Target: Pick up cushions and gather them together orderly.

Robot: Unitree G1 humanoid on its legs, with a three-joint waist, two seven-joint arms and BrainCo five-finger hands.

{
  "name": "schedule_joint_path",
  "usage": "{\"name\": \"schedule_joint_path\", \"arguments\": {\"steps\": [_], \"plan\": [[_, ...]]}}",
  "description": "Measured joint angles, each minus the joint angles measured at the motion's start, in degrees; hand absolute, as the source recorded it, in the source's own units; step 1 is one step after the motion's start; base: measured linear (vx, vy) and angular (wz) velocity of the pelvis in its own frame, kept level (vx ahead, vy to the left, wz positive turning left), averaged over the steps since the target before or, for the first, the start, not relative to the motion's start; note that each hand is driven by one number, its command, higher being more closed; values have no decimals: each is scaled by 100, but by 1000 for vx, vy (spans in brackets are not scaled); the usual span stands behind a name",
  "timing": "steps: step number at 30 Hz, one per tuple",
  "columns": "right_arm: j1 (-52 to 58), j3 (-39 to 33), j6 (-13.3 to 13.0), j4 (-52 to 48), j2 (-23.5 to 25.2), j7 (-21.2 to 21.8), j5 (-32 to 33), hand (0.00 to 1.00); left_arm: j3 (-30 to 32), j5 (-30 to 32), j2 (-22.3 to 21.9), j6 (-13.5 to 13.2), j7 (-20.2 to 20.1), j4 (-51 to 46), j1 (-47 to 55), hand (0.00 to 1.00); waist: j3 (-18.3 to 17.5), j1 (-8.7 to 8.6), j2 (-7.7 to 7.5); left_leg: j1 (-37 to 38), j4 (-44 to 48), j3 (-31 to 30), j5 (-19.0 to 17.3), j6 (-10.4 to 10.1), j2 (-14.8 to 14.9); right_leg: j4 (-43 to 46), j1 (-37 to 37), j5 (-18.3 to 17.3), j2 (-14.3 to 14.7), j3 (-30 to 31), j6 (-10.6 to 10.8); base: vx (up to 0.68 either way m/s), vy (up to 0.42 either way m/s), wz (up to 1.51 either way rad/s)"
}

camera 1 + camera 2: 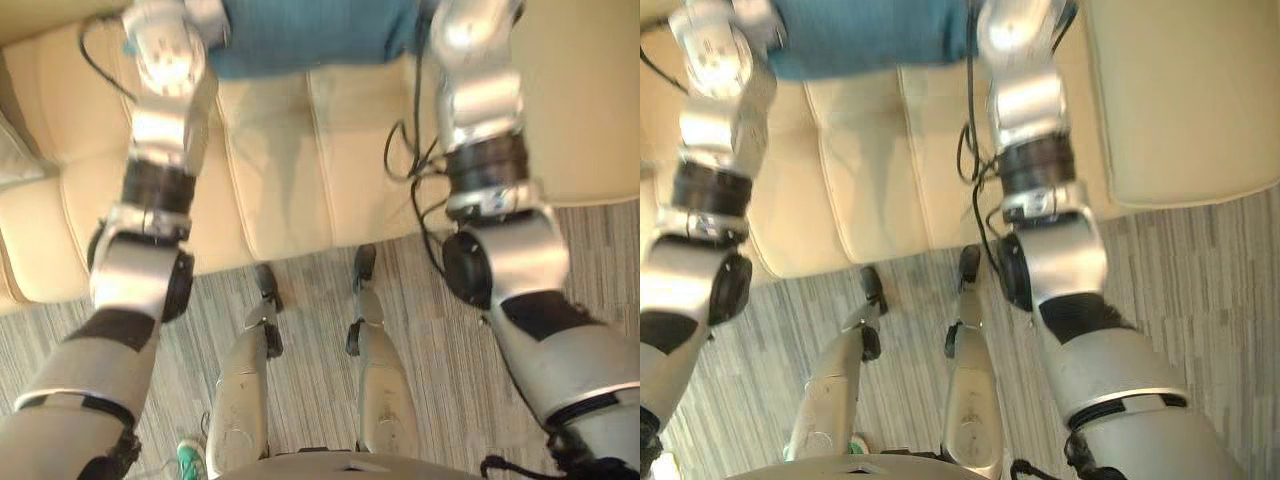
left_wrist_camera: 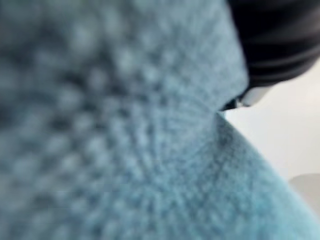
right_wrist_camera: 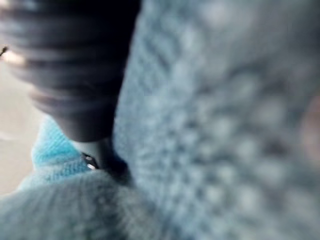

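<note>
Cream sofa (image 1: pixel 280 160); teal coarse-knit cushion (image 1: pixel 300 40) between left hand (image 2: pixel 280 40) and right hand (image 3: pixel 75 65).

**No legible text**

I find nothing I can read here: no lettering, label, number or sign on the blue cushion (image 1: pixel 300 40), the cream sofa (image 1: pixel 280 170) or the striped floor (image 1: pixel 600 250). Both wrist views sit too close on the cushion's knit to make out any tag.
</note>
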Motion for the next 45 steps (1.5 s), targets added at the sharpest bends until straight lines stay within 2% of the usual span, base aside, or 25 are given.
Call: {"name": "schedule_joint_path", "arguments": {"steps": [2,4,7,10,13,14,18,20,24,29,34,41,45], "plan": [[-404,-61,0,9,-69,-119,0,0,31,57,2,-4,132,69,-398,0,17,44,6,-176,-260,-42,186,-22,-16,-3,-253,18,8,-32,-11,-42,13,19],[-638,-121,0,-4,-78,-256,15,0,141,61,-1,-9,181,67,-658,0,21,158,4,-301,-564,-57,394,-50,-35,-3,-505,22,22,-66,-11,-12,10,13],[-703,-116,7,-14,-64,-455,110,0,309,60,-20,-18,304,65,-797,0,21,198,4,-471,-897,-154,614,-119,4,-3,-756,26,80,-179,-14,9,26,15],[-708,-71,12,-13,-154,-482,544,0,501,55,-151,-18,302,67,-803,0,21,269,4,-709,-1093,-194,757,-183,61,-3,-1019,26,136,-304,-14,32,30,16],[-708,30,-7,159,-313,-253,1301,0,516,56,-169,-13,149,111,-803,0,21,320,5,-1050,-1148,-239,848,-228,98,-2,-1341,31,150,-366,-19,74,52,13],[-702,239,-9,652,-431,-40,1794,0,509,58,-189,20,46,346,-802,0,22,308,5,-1177,-1218,-289,911,-252,112,-2,-1471,32,154,-435,-20,85,70,9],[-604,642,36,1176,-470,317,2262,0,466,57,-248,116,-219,868,-697,0,21,301,5,-1324,-1316,-355,994,-333,201,-2,-1624,32,212,-500,-20,79,80,3],[-505,672,-11,1173,-488,412,2263,0,471,58,-248,94,-321,884,-551,0,21,322,5,-1395,-1317,-359,1006,-350,240,-2,-1689,32,250,-510,-20,70,55,-3],[42,667,-149,1103,-627,588,2328,0,504,63,-415,-151,-519,884,72,0,21,338,4,-1407,-1323,-370,1021,-374,308,-2,-1706,31,315,-526,-19,59,62,-5],[493,654,-158,1030,-644,654,2496,0,500,47,-503,-251,-618,702,573,0,21,294,4,-1366,-1364,-380,1073,-386,316,-1,-1704,30,330,-528,-18,24,59,-2],[945,638,-150,645,-635,764,2551,0,452,-66,-476,-307,-828,694,873,0,19,296,1,-1241,-1413,-363,1151,-390,359,-2,-1597,26,405,-490,-18,4,47,-1],[1954,289,-191,-726,-601,789,2696,0,535,-511,-361,-190,-884,151,1717,0,19,295,0,-755,-1418,-267,1145,-401,434,-2,-1173,13,467,-407,-34,1,31,-10],[2977,-416,-447,-1872,-584,785,2696,0,1040,-655,-264,-194,-884,-631,2475,0,15,296,-7,-334,-1418,-168,1120,-430,489,-1,-805,-28,529,-317,-85,-2,3,-12]]}}
